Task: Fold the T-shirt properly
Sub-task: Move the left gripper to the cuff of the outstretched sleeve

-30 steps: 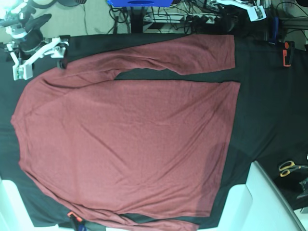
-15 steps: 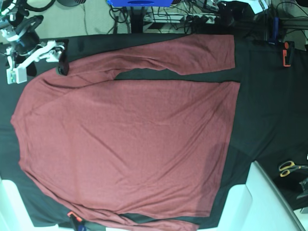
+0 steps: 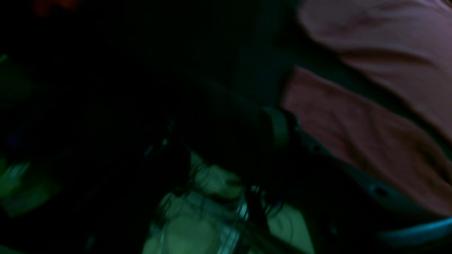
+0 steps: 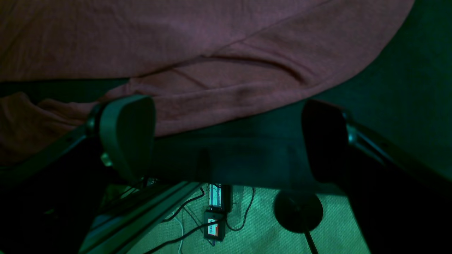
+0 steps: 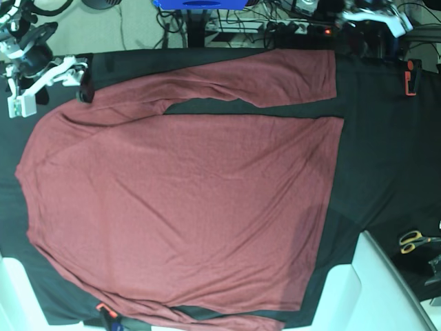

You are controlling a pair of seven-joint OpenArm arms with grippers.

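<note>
The maroon T-shirt [image 5: 186, 200] lies spread flat on the black table cloth [image 5: 386, 158], with one long sleeve [image 5: 262, 79] stretched along the far edge. My right gripper [image 5: 87, 76] hovers at the far left corner beside the shoulder seam. In the right wrist view it [image 4: 226, 141] is open and holds nothing, its fingers [image 4: 127, 137] near the shirt's sleeve at the table's edge. My left arm [image 5: 372, 17] is at the far right, past the sleeve cuff. The left wrist view is dark and blurred, with maroon fabric [image 3: 370, 141] at its right.
Yellow-handled scissors [image 5: 415, 240] lie at the right edge, and an orange clamp [image 5: 411, 76] sits at the far right. A white block [image 5: 375, 289] stands at the near right corner. Cables and a device [image 4: 213, 225] lie on the floor beyond the table edge.
My right gripper has stayed almost still by the shoulder. My left arm has shifted along the far right edge. The shirt has not moved.
</note>
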